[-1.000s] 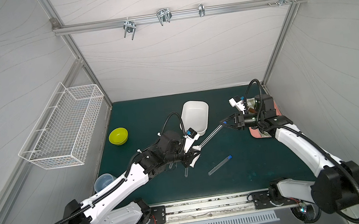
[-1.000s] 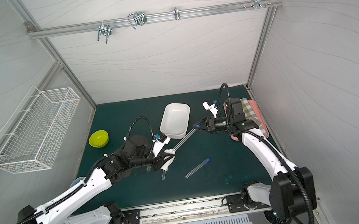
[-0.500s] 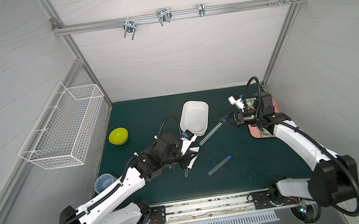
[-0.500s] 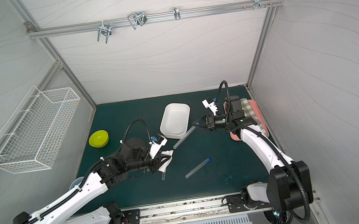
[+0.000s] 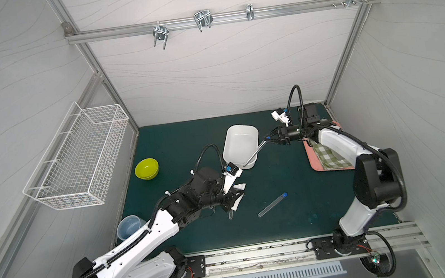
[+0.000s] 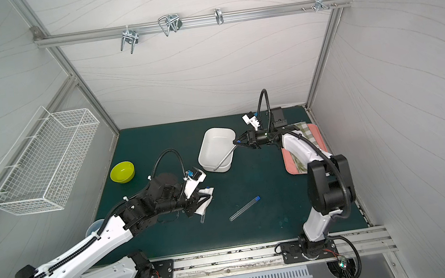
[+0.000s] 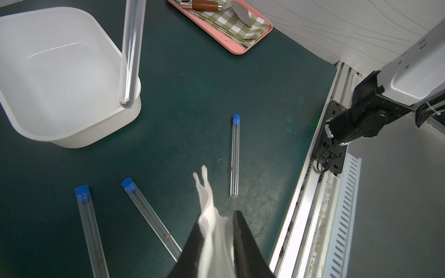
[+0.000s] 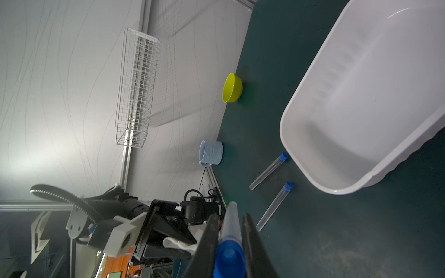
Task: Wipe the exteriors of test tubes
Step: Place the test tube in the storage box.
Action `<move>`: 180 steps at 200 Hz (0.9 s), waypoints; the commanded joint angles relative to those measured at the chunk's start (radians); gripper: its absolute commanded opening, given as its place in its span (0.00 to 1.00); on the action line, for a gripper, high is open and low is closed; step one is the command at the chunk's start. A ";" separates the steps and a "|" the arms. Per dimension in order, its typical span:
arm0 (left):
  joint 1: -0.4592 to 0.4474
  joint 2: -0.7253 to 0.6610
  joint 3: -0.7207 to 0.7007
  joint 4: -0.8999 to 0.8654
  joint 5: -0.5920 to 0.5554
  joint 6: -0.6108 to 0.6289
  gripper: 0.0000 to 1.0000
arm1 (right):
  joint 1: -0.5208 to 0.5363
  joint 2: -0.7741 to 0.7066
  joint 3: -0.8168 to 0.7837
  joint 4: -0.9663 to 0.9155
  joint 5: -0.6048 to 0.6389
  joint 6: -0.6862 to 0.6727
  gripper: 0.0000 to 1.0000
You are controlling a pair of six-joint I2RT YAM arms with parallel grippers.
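right gripper (image 5: 267, 138): clamped on tube (image 7: 131, 53) at bin (image 7: 72, 142), 1 o'clock | left gripper (image 7: 218, 216): pinching cloth (image 7: 207, 197), 7 o'clock | done: one tube wiped | left: probably the other three tubes (image 7: 234, 156), and the wiped one into the bin

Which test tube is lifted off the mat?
The tube in the right hand, gripped near its blue cap; the other three lie flat on the mat.

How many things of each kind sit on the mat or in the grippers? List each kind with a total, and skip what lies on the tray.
test tubes: 4
white cloth: 1
white tub: 1
yellow-green bowl: 1
blue cup: 1
pink tray: 1
Total: 9
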 commanded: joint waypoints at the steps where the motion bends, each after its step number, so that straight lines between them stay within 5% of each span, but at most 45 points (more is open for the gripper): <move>1: 0.004 -0.011 0.002 0.028 0.013 -0.008 0.22 | 0.012 0.113 0.119 -0.119 -0.006 -0.103 0.00; 79: 0.005 -0.002 -0.014 0.025 0.030 -0.018 0.22 | 0.047 0.523 0.618 -0.402 0.031 -0.227 0.01; 180: 0.005 0.033 -0.017 0.053 0.053 -0.038 0.22 | 0.080 0.672 0.822 -0.494 0.190 -0.219 0.09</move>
